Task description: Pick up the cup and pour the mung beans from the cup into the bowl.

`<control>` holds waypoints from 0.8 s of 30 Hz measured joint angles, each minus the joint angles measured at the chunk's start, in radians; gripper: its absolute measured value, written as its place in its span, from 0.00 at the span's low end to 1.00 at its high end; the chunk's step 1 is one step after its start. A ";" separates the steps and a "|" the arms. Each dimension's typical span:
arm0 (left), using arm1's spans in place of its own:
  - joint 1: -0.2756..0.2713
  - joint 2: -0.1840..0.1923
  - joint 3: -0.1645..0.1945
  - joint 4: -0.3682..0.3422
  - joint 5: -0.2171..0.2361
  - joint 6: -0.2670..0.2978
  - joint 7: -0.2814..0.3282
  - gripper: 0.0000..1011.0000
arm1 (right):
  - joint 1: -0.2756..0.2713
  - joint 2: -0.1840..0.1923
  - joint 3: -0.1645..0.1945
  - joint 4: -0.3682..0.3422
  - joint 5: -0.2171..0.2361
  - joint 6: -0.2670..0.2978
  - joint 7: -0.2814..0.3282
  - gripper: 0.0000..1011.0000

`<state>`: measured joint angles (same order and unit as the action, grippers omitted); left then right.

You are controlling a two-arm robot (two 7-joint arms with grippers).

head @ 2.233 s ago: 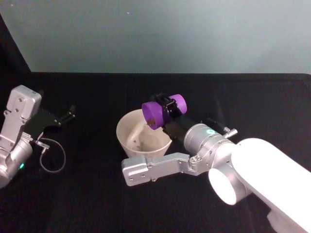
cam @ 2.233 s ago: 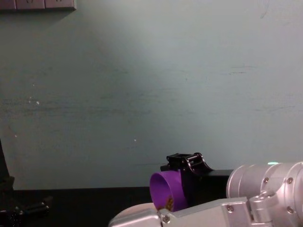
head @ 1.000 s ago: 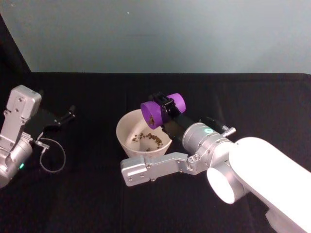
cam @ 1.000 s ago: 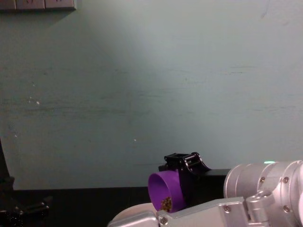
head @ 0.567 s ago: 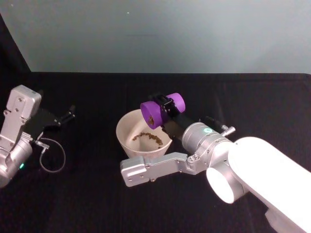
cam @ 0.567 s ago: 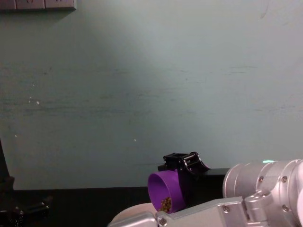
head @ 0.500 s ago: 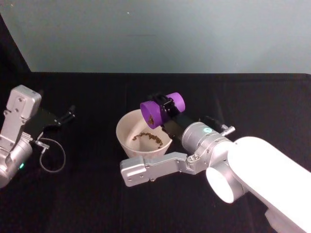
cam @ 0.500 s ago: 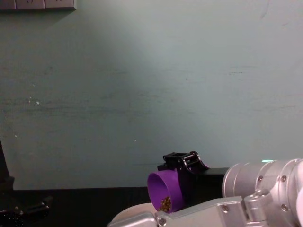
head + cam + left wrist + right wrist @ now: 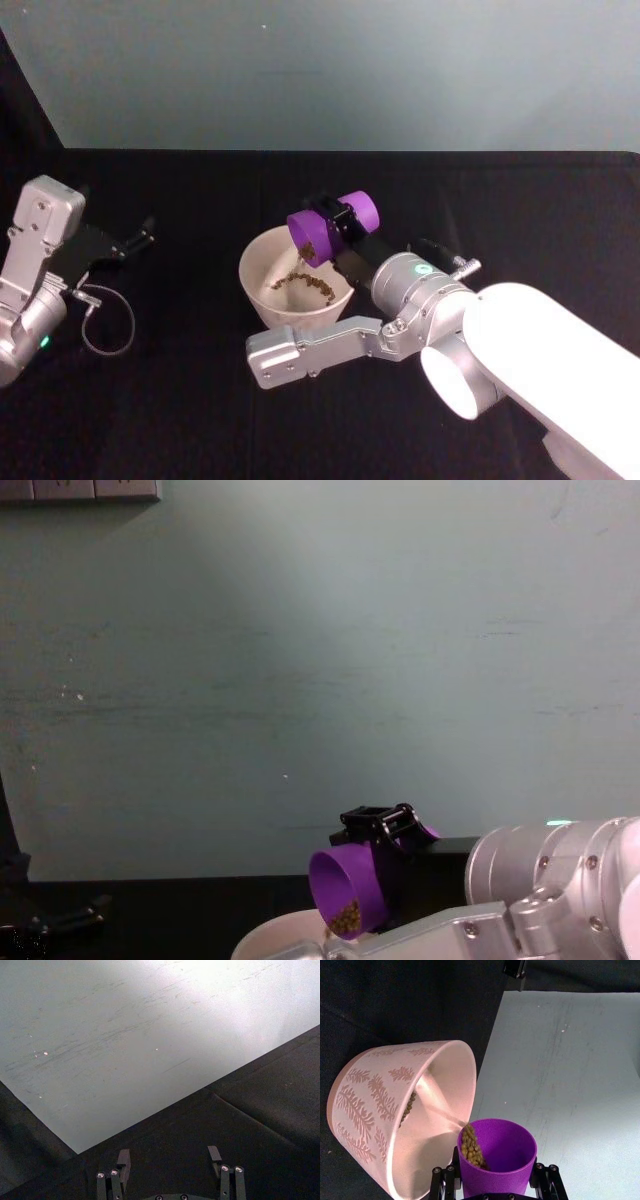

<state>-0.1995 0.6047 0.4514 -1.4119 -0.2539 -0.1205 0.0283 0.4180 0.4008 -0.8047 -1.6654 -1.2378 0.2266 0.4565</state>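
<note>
Mung beans (image 9: 305, 286) lie heaped in the leaf-patterned pale bowl (image 9: 283, 316) near the middle of the black table (image 9: 180, 410). Just above its far right rim, the right gripper (image 9: 333, 228) is clamped on the purple cup (image 9: 362, 212), tipped mouth-down toward the left, with beans spilling over its lip. Well to the left, the left gripper (image 9: 169, 1154) sits parked, fingers spread and holding nothing.
</note>
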 joint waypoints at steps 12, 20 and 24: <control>0.000 0.000 0.000 0.000 0.000 0.000 0.000 0.99 | 0.007 0.002 -0.007 0.002 -0.009 -0.003 0.005 0.72; 0.000 0.000 0.000 0.000 0.000 0.000 0.000 0.99 | 0.010 0.002 -0.011 0.001 -0.013 -0.004 0.008 0.72; 0.000 0.000 0.000 0.000 0.000 0.000 0.000 0.99 | 0.011 0.002 -0.012 0.001 -0.014 -0.004 0.008 0.72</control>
<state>-0.1995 0.6047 0.4514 -1.4120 -0.2539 -0.1205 0.0283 0.4290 0.4031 -0.8164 -1.6644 -1.2515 0.2226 0.4646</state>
